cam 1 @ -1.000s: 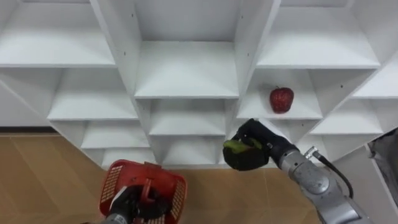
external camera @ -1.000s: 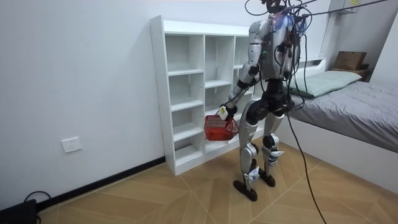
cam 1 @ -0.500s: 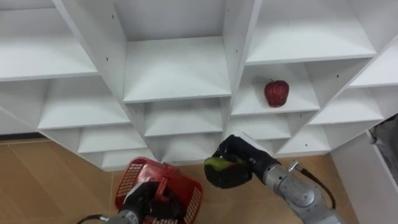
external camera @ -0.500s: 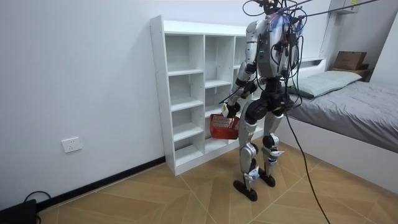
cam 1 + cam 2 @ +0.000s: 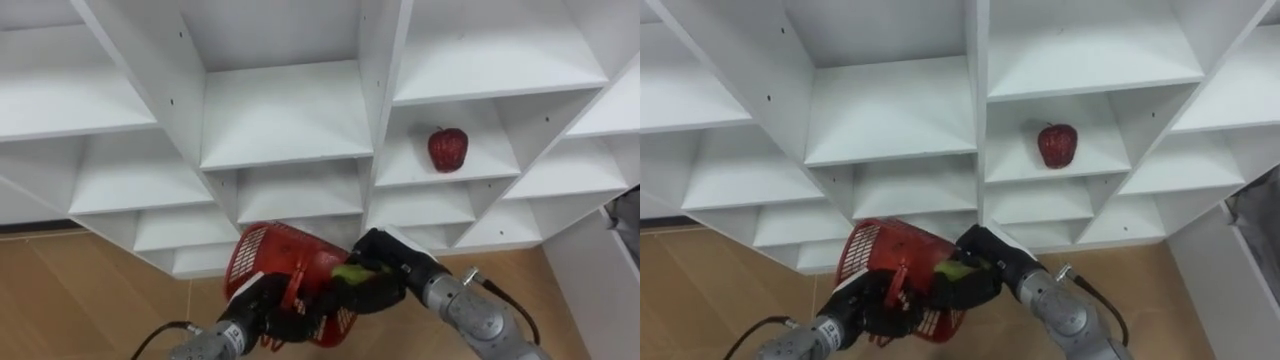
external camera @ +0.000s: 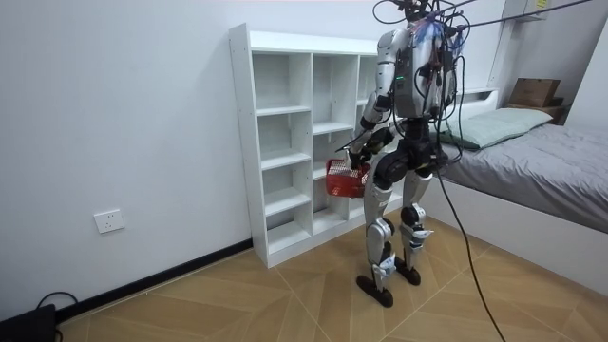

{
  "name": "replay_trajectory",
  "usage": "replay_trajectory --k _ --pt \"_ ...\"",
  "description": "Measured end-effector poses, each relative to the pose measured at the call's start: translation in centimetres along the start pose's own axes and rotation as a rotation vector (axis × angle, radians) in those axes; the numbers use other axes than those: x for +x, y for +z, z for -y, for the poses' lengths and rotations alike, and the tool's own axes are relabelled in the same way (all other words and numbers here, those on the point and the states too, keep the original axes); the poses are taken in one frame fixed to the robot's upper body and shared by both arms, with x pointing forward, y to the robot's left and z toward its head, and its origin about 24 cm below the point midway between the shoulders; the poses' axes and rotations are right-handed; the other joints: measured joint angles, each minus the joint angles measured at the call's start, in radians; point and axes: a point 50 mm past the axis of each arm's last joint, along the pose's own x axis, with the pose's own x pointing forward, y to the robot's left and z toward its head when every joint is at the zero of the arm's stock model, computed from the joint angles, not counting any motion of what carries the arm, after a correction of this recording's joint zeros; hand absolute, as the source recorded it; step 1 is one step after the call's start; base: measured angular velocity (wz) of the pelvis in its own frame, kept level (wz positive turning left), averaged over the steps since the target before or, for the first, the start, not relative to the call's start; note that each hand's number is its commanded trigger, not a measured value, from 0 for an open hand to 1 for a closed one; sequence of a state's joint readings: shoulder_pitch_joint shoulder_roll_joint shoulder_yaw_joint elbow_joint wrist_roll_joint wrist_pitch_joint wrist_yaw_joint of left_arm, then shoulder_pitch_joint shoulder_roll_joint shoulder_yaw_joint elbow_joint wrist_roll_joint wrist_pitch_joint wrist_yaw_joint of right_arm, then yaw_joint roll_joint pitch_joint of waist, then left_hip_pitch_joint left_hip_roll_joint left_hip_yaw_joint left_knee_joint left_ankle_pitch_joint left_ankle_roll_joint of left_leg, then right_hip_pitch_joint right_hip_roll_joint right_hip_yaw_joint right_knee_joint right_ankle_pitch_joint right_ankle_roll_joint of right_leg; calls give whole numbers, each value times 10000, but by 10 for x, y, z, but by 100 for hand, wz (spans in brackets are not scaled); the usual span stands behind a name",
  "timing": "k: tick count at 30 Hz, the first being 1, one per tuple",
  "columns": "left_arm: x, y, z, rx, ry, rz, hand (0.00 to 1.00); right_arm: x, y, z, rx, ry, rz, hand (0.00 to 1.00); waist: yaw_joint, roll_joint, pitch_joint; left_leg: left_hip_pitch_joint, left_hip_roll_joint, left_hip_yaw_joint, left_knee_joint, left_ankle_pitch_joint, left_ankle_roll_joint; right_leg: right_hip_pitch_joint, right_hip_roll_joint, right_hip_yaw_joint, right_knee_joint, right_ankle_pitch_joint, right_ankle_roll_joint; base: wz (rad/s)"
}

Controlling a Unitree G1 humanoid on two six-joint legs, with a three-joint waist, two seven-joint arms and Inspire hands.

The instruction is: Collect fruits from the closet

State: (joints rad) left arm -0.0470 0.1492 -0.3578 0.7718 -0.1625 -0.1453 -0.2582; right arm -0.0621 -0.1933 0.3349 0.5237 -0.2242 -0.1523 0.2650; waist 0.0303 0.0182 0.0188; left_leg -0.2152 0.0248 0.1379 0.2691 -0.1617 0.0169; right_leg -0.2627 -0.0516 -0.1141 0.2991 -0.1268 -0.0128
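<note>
Fruit drop-off step: green fruit (image 5: 352, 272) at the basket (image 5: 262, 258) mouth.
We noted the right hand (image 5: 392, 270) curled round the green fruit at the basket's rim. The left hand (image 5: 262, 312) gripped the basket's handle, with the basket tilted toward the fruit. We judged the next move to be a release over the opening, then a reach for the red apple (image 5: 448, 148), which sat on a closet (image 5: 290, 110) shelf up and to the right.
</note>
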Motion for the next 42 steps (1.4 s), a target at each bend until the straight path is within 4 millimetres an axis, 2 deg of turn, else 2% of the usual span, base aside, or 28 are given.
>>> replay_trajectory --k 10,22,35,42 --pt "2 0 13 387 -808 29 100 -1 -19 -14 101 542 -843 100 -20 -5 3 -19 -11 12 10 1 3 -118 -2 -9 131 -67 -1 0" --pt "3 -1 21 713 -1235 -114 100 -1 -25 -20 -19 500 -1119 100 -302 3 7 -107 -10 51 22 -1 0 -158 31 21 116 -72 -8 0" --pt "4 0 20 739 -1221 -75 100 1 -29 -27 795 275 -1100 100 -376 32 15 -179 0 53 22 -7 -6 -236 24 -11 133 -73 -9 0" --pt "4 2 20 752 -1208 -31 100 3 -27 -25 785 192 -1030 100 -374 106 58 -265 1 132 53 -29 -8 -384 29 44 169 -78 -16 -3"
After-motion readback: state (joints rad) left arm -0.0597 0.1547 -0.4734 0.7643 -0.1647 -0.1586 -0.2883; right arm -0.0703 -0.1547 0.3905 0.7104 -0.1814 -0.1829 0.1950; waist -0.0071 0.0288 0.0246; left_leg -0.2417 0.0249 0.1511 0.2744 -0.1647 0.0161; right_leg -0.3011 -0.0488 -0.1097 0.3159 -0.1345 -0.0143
